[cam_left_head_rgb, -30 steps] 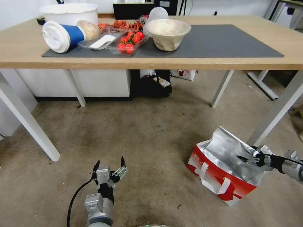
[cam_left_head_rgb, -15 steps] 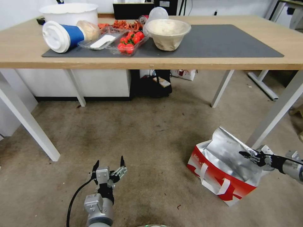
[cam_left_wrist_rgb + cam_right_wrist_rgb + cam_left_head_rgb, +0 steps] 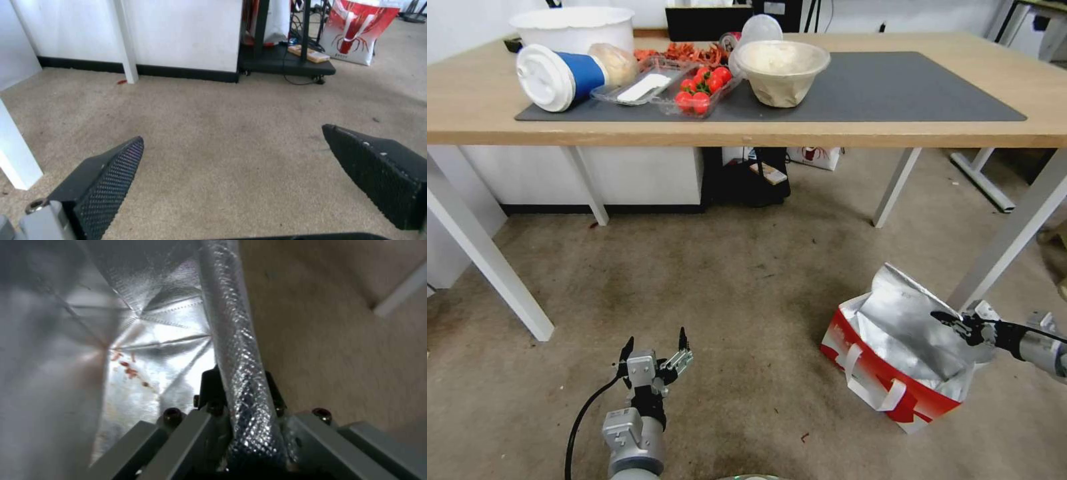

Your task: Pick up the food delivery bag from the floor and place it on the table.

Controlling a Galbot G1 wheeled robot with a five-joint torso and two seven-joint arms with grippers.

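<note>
The food delivery bag [image 3: 894, 363] sits on the floor [image 3: 727, 287] at the robot's right, just in front of the desk [image 3: 894, 127], next to one of its white front legs [image 3: 1007, 240]. Bag's mouth is open, silver foil lining showing, red outer panel w/ white strap handles [image 3: 864, 387] facing the robot. The bag leans a bit; can't tell if its base is fully on the floor.

Right end effector [image 3: 954, 321] comes in from the right edge and is at the bag's far-right top rim. In the right wrist view its fingers [image 3: 209, 390] are clamped on the foil edge [image 3: 236, 350], one inside the bag, one outside, w/ the foil wall pinched between them. A few reddish specks lie on the foil inside.

Left end effector [image 3: 654, 347] is low in front of the robot, over bare floor, well apart from the bag, fingers spread apart w/ nothing between them; the left wrist view shows both pads [image 3: 111, 180] wide over the carpet.

On the desk: dark grey mat [image 3: 894, 87], a blue cup w/ white lid [image 3: 557, 75] lying on its side, a clear tray of tomatoes [image 3: 700, 87], a beige bowl [image 3: 780, 70], a white tub [image 3: 574, 27] at the back left. All at the mat's left half.
</note>
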